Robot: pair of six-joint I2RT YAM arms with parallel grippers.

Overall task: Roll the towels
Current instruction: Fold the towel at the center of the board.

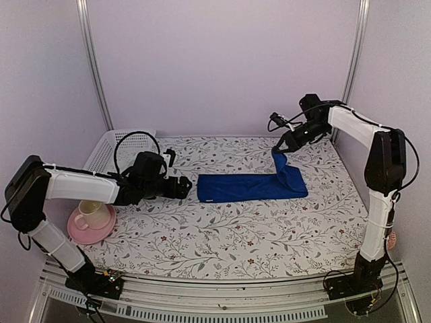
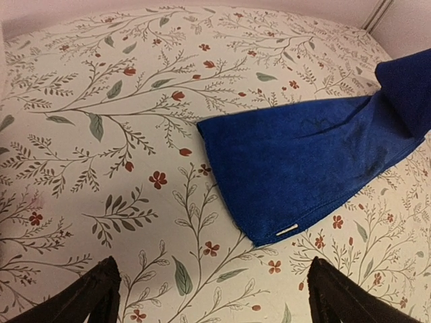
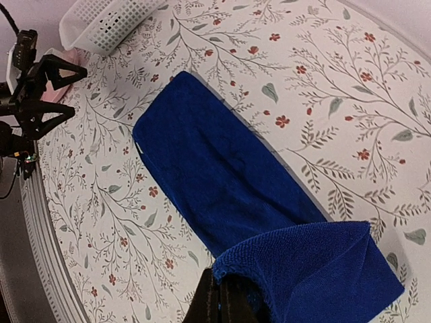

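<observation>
The long royal-blue cloth towel [image 1: 250, 186] lies 9-to-3 o'clock across the floral-print bench [image 1: 222, 235], its 3 o'clock end lifted, pinched in the right jaws, while the left jaws gape wide, nearer its flat 9 o'clock end.

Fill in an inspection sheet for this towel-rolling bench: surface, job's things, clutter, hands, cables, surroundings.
Surface: table under a floral cloth, flat, no spills seen.
Job's things: blue towel lies lengthwise mid-table, its right end lifted; no second towel seen.
Clutter: white basket at the far left corner; cup on a pink saucer at the left edge.
Hands: left hand open, low, just short of the towel's left end, not touching; right hand shut on the raised right end.
Cables: black cable loops up behind the left hand.
Surroundings: pale walls, metal posts; nothing else seen.
</observation>
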